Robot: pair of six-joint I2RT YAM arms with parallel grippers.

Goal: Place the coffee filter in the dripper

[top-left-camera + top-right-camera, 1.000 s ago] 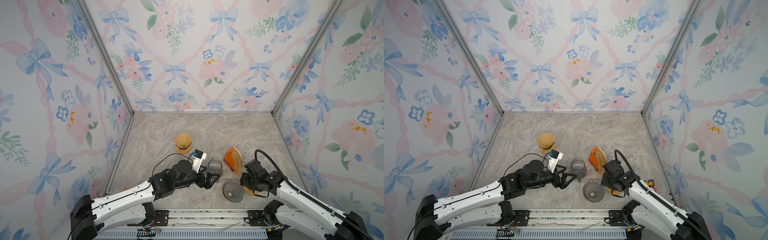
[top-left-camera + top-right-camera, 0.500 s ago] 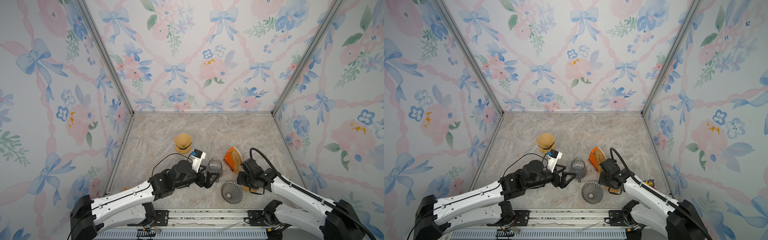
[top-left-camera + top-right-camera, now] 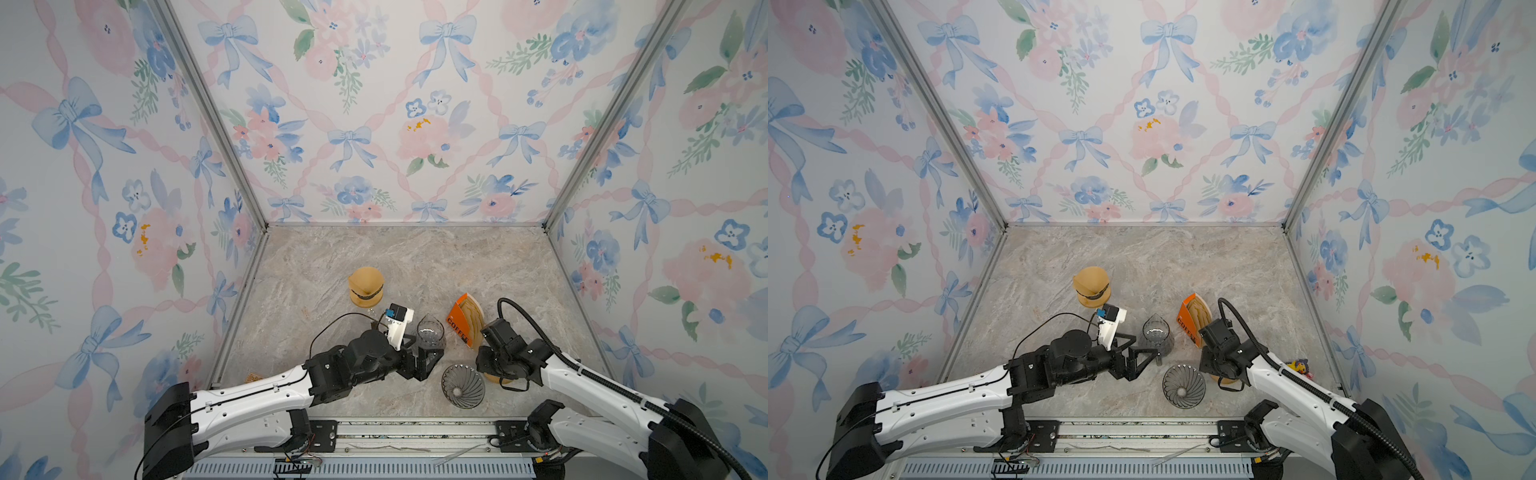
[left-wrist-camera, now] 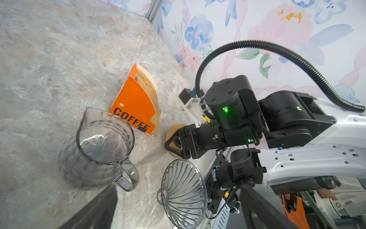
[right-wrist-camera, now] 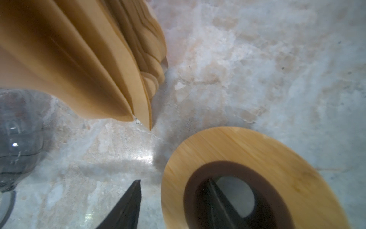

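The clear ribbed glass dripper (image 3: 462, 385) (image 3: 1183, 385) (image 4: 183, 193) sits with its opening up near the front edge. Tan coffee filters (image 5: 89, 59) (image 4: 147, 81) stand stacked in an orange COFFEE box (image 3: 457, 324) (image 3: 1187, 326) (image 4: 134, 103). My right gripper (image 5: 174, 181) (image 4: 174, 144) is down at a wooden ring (image 5: 247, 146) (image 3: 496, 378) (image 4: 174, 128) beside the box. One finger is inside the ring's hole and the other is outside its rim with a gap, so it is open. My left gripper (image 3: 424, 365) (image 3: 1140, 361) stands wide open and empty beside the glass carafe (image 3: 431, 332) (image 3: 1156, 334) (image 4: 99, 148).
A tan cone on a wooden stand (image 3: 365, 286) (image 3: 1091, 286) sits further back on the marble floor. A small yellow toy (image 3: 1298, 365) lies by the right wall. Floral walls close in three sides, and a metal rail (image 3: 415, 432) runs along the front.
My right gripper has moved down a little at the wooden ring, and its jaws have narrowed. The left arm, dripper, carafe and box have stayed put.
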